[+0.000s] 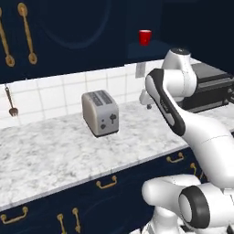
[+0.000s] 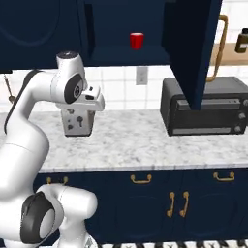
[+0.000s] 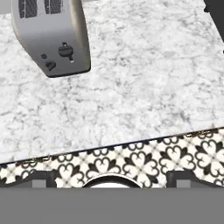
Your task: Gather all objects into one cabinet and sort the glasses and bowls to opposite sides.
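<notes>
Since gripper (image 3: 112, 179) is held over bare counter (image 3: 144, 87), jaws apart, nothing gripped, open cabinet door (image 2: 193, 48) could be clipped reaching red cup (image 2: 136, 40).

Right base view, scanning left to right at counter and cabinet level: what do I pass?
Grey metal toaster partly behind the white arm, then bright-red cylindrical cup on the navy cabinet shelf, then black toaster oven, then small dark bottle at far right.
</notes>
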